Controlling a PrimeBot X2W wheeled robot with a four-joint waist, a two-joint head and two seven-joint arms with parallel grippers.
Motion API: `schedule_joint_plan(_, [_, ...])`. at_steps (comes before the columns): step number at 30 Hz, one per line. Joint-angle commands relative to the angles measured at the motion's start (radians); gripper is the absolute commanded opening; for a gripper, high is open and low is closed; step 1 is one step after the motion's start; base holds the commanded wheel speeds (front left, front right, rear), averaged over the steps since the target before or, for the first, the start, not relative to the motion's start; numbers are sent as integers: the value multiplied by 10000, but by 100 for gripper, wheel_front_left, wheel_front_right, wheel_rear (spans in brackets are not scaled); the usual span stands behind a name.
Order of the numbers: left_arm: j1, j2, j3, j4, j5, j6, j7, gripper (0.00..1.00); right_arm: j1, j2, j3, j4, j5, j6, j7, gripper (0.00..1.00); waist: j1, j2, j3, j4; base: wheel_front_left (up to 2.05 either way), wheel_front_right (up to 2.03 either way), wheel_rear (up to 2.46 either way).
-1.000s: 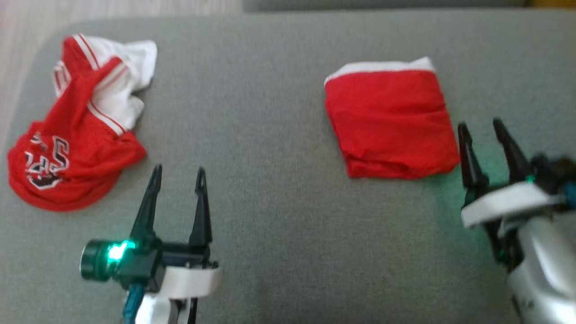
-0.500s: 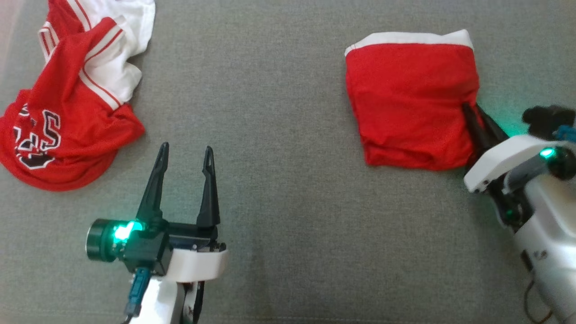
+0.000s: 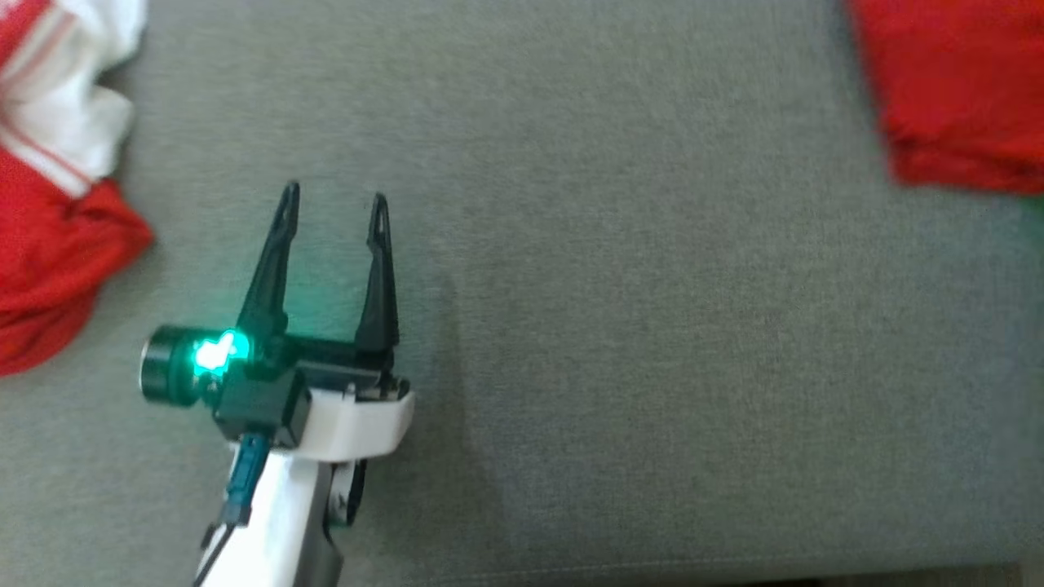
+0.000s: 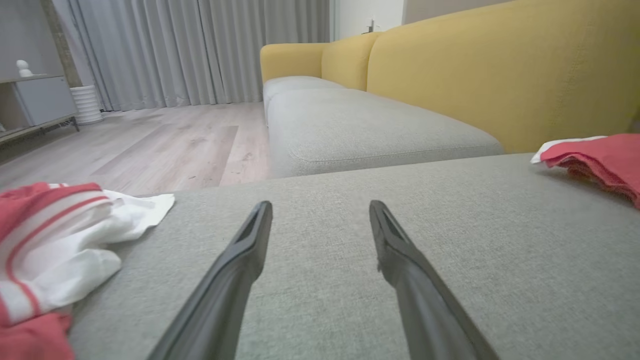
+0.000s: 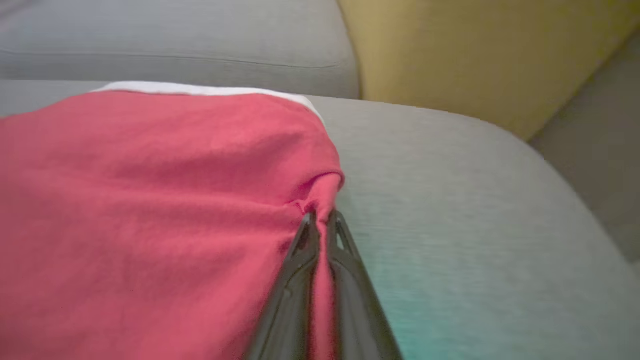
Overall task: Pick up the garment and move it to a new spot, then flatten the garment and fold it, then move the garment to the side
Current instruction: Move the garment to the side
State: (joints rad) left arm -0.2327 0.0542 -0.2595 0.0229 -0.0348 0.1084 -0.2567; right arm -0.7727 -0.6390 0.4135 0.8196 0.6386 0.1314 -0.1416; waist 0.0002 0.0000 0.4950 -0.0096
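The folded red garment (image 5: 150, 200) with a white edge lies on the grey cushion (image 5: 450, 225). My right gripper (image 5: 321, 220) is shut on a pinch of its right edge, red cloth caught between the fingers. The same garment (image 3: 954, 98) sits at the head view's top right corner and at the right edge of the left wrist view (image 4: 600, 155). My left gripper (image 3: 333, 208) hovers open over bare cushion, far left of that garment, nothing between its fingers (image 4: 250, 250).
A second, crumpled red-and-white garment (image 3: 49, 204) lies at the cushion's left end, near the left gripper (image 4: 320, 215). Yellow sofa backrest (image 4: 500, 75) rises behind; another grey seat cushion (image 4: 360, 125) lies beyond, wooden floor (image 4: 150, 145) to its left.
My right gripper reached the folded garment's right edge and shut on it. The head camera has dropped and turned, and my right gripper has dragged the folded garment to the right. The left gripper stays open.
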Motion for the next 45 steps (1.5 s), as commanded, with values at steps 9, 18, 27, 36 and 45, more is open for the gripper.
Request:
schedule_joint_plan(9, [-1097,137,6,-186,241,-204,-51,100,-894,-2114,-1241,1013,-1433,-7,-976,100,-2,0,1211,-714,0,0,0])
schedule_joint_plan(18, [-878,70,-85,348,-59,-105,-51,100,-452,-328,-2727,468,-3631,-7,-1196,100,-2,0,-340,-472,0,0,0])
schedule_joint_plan(27, [-103,8,157,1246,-575,17,-51,100,3367,3328,-3420,-3535,-4611,-7,-1200,100,-2,0,-2993,84,0,0,0])
schedule_joint_plan(36, [902,-11,591,2058,-792,5,-51,100,6231,5081,-2827,-5522,-4569,-7,-1201,100,-2,0,-4763,368,0,0,0])
schedule_joint_plan(45, [1769,52,1346,2202,-727,33,-51,100,7057,5569,-3373,-5871,-4893,-7,-1201,100,-2,0,-5059,441,0,0,0])
